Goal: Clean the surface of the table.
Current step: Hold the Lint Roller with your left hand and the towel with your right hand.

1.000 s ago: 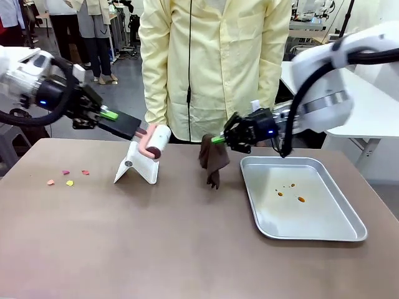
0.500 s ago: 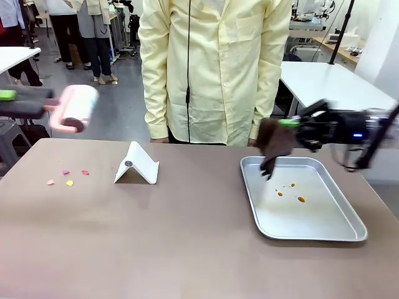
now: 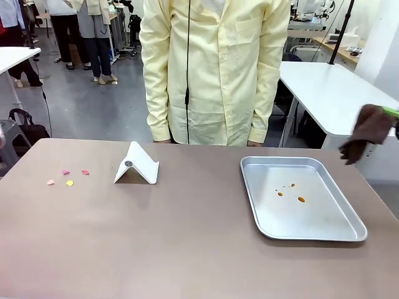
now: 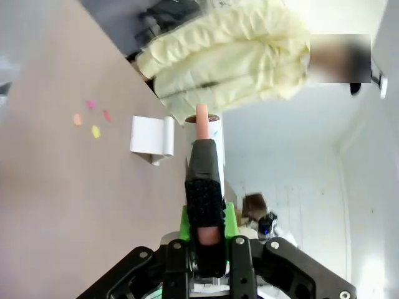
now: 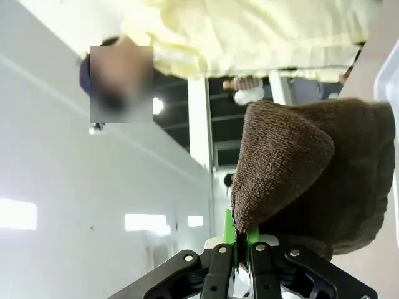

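The taupe-brown table carries a few pink, orange and yellow paper scraps near its left end. My left gripper is shut on the black handle of a lint roller, held high above the table, with the scraps far below. My right gripper is shut on a brown cloth. That cloth hangs at the picture's right edge, off the table's right end and above it.
A white folded stand sits left of centre. A steel tray with small orange spots lies on the right. A person in a pale yellow shirt stands at the far edge. White tables stand beyond.
My left arm pulled the lint roller up and left, out of the front view. My right arm swung right with the brown cloth, from beside the tray to the right edge.
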Action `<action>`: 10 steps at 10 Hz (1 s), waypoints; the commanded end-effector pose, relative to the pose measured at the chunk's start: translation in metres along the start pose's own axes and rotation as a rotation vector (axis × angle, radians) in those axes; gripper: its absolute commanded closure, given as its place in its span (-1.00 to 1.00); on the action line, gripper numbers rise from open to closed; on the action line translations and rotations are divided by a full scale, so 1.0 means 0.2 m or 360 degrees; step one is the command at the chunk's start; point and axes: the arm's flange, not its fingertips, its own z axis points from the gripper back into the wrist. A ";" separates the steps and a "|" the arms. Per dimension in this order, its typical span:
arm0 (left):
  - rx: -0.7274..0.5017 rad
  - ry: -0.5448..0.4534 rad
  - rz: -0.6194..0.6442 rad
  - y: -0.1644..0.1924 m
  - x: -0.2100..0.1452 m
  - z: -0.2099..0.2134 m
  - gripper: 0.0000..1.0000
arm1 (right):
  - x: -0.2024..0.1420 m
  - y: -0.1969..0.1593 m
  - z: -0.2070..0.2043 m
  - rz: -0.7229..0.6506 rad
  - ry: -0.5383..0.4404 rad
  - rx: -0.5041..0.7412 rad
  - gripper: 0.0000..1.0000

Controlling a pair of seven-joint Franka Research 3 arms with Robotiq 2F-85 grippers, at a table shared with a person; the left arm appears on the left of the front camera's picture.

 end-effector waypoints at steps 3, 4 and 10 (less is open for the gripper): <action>-0.0199 0.0091 -0.0039 -0.06 0.08 0.23 1.00 | 0.10 -0.25 0.22 0.0151 0.0259 0.0010 1.00; -0.0162 0.0106 -0.0017 -0.04 0.12 0.22 1.00 | 0.08 -0.28 0.24 0.0271 0.0318 0.0039 1.00; -0.0106 0.0053 0.0003 -0.09 0.03 0.21 1.00 | 0.02 -0.27 0.18 0.0134 0.0208 -0.0036 1.00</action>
